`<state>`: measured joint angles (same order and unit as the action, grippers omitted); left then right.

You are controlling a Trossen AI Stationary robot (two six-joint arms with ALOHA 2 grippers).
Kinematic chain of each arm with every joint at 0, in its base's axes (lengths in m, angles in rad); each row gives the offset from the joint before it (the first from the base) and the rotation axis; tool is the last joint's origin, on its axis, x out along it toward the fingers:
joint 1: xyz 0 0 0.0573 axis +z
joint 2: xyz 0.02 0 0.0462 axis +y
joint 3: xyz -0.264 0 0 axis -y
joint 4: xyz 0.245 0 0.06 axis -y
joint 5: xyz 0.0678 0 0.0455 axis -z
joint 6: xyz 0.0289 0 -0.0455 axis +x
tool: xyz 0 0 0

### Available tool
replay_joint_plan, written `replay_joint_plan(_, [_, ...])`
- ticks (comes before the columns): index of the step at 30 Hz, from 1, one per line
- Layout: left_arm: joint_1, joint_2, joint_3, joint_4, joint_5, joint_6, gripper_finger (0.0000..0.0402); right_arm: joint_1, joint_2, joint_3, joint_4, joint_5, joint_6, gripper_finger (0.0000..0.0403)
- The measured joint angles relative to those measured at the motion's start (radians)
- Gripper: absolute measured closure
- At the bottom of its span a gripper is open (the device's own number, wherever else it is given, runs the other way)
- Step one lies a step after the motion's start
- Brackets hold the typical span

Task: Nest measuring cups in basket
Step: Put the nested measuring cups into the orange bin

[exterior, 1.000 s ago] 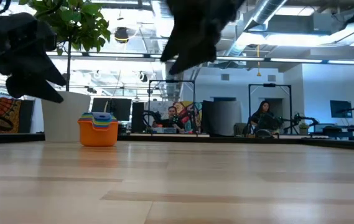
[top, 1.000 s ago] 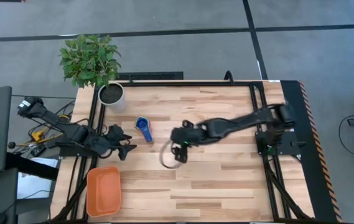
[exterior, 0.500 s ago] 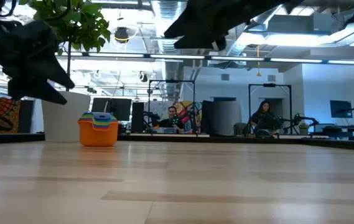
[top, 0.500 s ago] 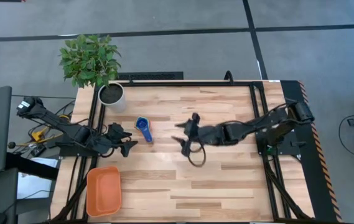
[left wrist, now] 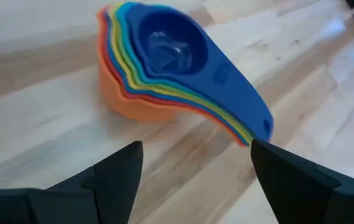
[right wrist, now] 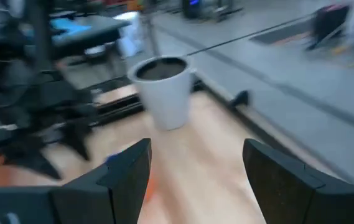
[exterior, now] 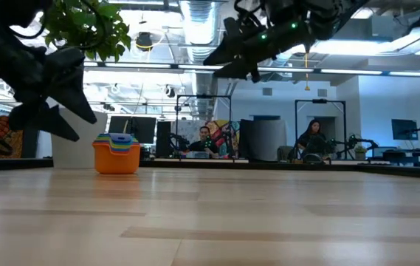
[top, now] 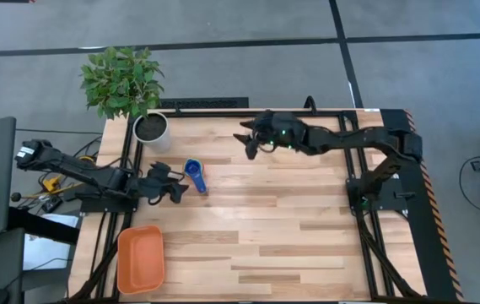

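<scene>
The measuring cups (left wrist: 164, 68) stand nested in one stack on the table, orange outermost, dark blue innermost, handles fanned to one side; the stack also shows in the high view (top: 194, 175) and the low view (exterior: 116, 153). My left gripper (top: 177, 188) is open, just left of the stack, its fingers apart in front of it in the left wrist view (left wrist: 192, 165). My right gripper (top: 250, 143) is open, raised above the table's far middle. The orange basket (top: 141, 258) lies at the near left corner.
A white plant pot (top: 152, 129) with a green plant stands at the far left corner, seen too in the right wrist view (right wrist: 164, 90). Bare wood spreads across the table's middle and right (top: 290, 228). People sit in the room beyond the table (exterior: 313, 140).
My right gripper has swung from the table's middle toward the far edge and risen. My left gripper has moved slightly right, toward the cup stack. The cups have stayed where they were.
</scene>
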<state>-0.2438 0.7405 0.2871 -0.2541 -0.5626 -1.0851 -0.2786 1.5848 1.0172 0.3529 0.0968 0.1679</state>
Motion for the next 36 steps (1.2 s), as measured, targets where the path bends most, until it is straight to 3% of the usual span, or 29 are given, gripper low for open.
replay_joint_plan(4, [0.020, 0.000, 0.000, -0.002, 0.073, -0.013, 0.0114, -0.014, -0.008, -0.001, -0.070, -0.186, 0.051, 0.0127])
replay_joint_plan(7, [0.029, 0.000, 0.000, -0.007, 0.136, -0.058, 0.0114, 0.041, -0.036, -0.002, -0.149, -0.204, 0.067, 0.0127])
replay_joint_plan(12, [0.027, 0.000, 0.000, -0.028, 0.235, -0.062, 0.0114, 0.202, -0.096, -0.037, -0.186, 0.031, 0.072, 0.0127])
replay_joint_plan(15, [0.006, 0.000, 0.000, -0.025, 0.238, -0.041, 0.0114, 0.295, -0.147, -0.039, -0.216, 0.178, 0.078, 0.0127])
replay_joint_plan(20, [-0.078, 0.003, 0.000, -0.020, 0.087, -0.058, 0.0114, 0.398, -0.244, -0.039, -0.272, 0.339, 0.071, 0.0127])
replay_joint_plan(25, [-0.144, 0.030, 0.000, -0.011, -0.033, -0.140, 0.0114, 0.364, -0.328, -0.044, -0.422, 0.391, 0.081, 0.0127])
replay_joint_plan(28, [-0.169, 0.081, 0.000, 0.030, -0.087, -0.184, 0.0114, 0.290, -0.348, -0.120, -0.383, 0.340, 0.089, 0.0127])
replay_joint_plan(36, [-0.163, 0.296, 0.000, 0.196, -0.106, -0.332, 0.0114, 0.102, -0.336, -0.368, -0.026, 0.001, 0.181, 0.0127])
